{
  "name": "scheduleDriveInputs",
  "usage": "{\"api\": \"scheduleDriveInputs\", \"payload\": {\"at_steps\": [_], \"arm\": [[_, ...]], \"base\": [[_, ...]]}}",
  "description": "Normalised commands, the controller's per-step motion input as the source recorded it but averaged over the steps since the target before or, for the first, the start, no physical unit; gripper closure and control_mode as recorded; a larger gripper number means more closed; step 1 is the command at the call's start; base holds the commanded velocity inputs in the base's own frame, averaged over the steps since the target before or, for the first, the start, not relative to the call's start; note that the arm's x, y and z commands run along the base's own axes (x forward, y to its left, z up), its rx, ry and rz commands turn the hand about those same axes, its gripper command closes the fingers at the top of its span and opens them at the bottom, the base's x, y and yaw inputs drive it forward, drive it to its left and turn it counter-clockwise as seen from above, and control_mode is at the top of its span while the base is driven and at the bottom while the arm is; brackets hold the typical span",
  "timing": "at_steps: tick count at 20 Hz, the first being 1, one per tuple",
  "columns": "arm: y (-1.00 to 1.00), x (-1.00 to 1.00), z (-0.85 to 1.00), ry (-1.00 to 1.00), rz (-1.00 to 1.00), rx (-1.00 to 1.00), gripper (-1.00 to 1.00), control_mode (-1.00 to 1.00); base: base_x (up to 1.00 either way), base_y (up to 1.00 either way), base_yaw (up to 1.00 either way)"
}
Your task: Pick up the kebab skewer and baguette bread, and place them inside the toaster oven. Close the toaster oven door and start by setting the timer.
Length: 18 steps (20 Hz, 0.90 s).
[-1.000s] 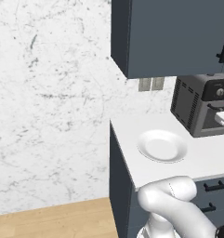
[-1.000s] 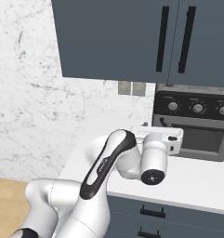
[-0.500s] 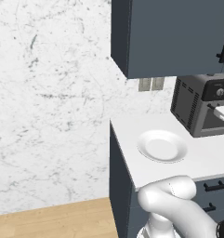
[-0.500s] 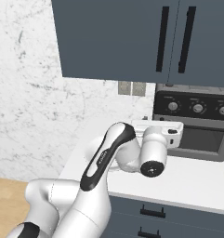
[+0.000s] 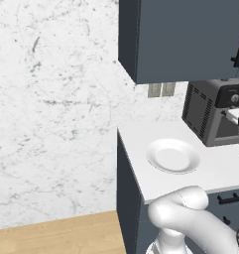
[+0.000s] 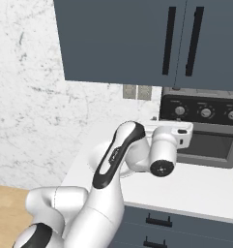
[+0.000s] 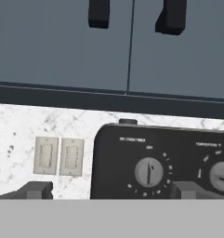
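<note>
The toaster oven [image 6: 200, 127] stands at the back of the counter, a dark grey box with a vented side [image 5: 198, 111]. Its door [image 6: 207, 147] looks shut against the front. In the hand view my gripper [image 7: 112, 190] is open, its two dark fingertips [image 7: 36, 189] wide apart with nothing between them. It points at the black control panel [image 7: 132, 162] just below the timer knob [image 7: 149, 171]. A temperature knob [image 7: 221, 176] sits to the right. My hand [image 6: 172, 137] hovers close in front of the panel's left end. The kebab skewer and baguette bread are out of view.
An empty white plate [image 5: 173, 156] lies on the white counter [image 5: 141, 168] left of the oven. Dark wall cabinets [image 6: 137, 38] hang low above it. Two wall outlets [image 7: 57, 155] sit on the marble backsplash. Drawer fronts [image 6: 156, 223] run below the counter edge.
My hand has risen a little toward the oven's control panel, and the elbow lifted with it. The jaws stayed wide open. Plate and oven are unmoved.
</note>
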Motion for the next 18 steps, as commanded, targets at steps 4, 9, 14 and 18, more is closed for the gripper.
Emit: {"api": "scheduleDriveInputs", "payload": {"at_steps": [4,9,14,18], "arm": [[-0.08,0.11,0.00,0.00,0.00,0.00,-1.00,-1.00],[-0.07,0.19,0.00,0.00,0.00,0.00,-1.00,-1.00],[-0.07,0.13,0.00,0.00,0.00,0.00,-1.00,-1.00],[-0.17,0.01,0.00,-0.01,0.00,0.00,-1.00,-1.00]], "base": [[0.00,0.00,0.00],[0.00,0.00,0.00],[0.00,0.00,0.00],[0.00,0.00,0.00]]}}
